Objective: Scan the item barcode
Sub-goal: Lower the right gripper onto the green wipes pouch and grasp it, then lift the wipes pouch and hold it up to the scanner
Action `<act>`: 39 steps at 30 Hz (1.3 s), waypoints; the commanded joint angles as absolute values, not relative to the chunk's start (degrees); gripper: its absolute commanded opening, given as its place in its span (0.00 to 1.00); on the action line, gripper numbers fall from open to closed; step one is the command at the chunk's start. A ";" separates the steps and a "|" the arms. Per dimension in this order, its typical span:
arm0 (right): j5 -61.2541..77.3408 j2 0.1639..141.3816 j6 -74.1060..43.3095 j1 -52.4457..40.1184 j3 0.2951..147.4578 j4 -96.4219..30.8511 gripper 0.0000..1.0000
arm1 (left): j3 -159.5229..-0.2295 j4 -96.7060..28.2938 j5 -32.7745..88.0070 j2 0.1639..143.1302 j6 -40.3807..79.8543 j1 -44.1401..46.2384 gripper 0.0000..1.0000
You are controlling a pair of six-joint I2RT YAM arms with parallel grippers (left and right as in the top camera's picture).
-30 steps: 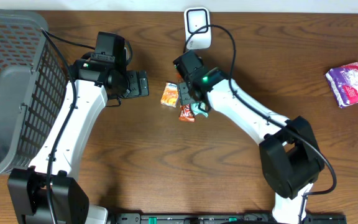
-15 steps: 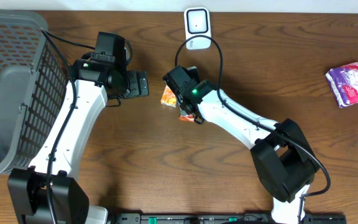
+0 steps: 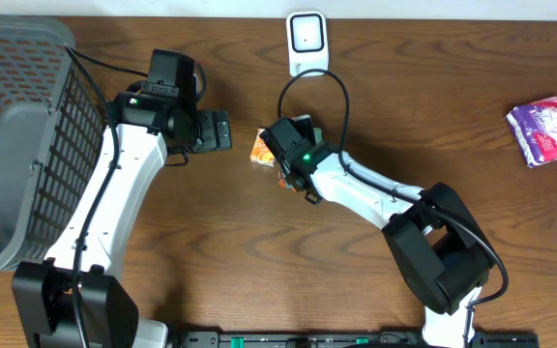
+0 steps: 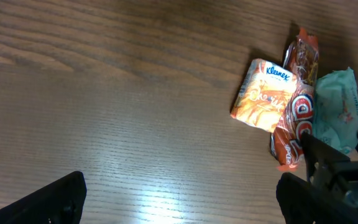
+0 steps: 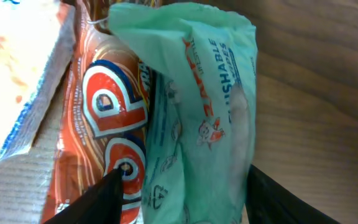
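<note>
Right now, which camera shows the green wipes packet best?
Right wrist: the green wipes packet fills the frame between the fingers, print readable. Left wrist shows it small at the right edge beside the orange snack wrapper. Overhead, the right arm hides it.

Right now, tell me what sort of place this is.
Most likely a mock shop checkout on a wooden table: a white barcode scanner at the far edge, a grey mesh shopping basket at one side, and small packaged goods such as a Kleenex tissue pack.
</note>
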State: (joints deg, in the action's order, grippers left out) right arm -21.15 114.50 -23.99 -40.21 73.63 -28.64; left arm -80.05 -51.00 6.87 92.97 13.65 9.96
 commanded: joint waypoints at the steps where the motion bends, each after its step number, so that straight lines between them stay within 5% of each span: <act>1: -22.46 115.44 -24.67 -39.88 71.02 -26.63 0.57 | -79.83 -51.18 5.93 92.49 13.34 9.87 0.98; 3: -22.44 115.44 -24.58 -39.38 70.50 -26.00 0.56 | -79.83 -51.18 5.93 92.49 13.34 9.87 0.98; 8: -21.61 115.39 -24.64 -37.23 70.50 -26.35 0.30 | -79.83 -51.18 5.93 92.49 13.34 9.87 0.98; 14: -16.56 113.38 -24.64 -35.09 71.40 -27.64 0.26 | -79.83 -51.18 5.93 92.49 13.34 9.87 0.98; 19: -7.44 109.21 -24.62 -31.90 71.53 -28.14 0.01 | -79.83 -51.18 5.93 92.49 13.34 9.87 0.98; 39: 59.40 119.22 -22.02 -3.18 69.36 -25.87 0.01 | -79.83 -51.18 5.93 92.49 13.34 9.87 0.98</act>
State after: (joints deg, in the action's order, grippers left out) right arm 44.14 115.22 -23.16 -5.02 70.91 -27.68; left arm -80.05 -51.00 6.87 92.97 13.65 9.96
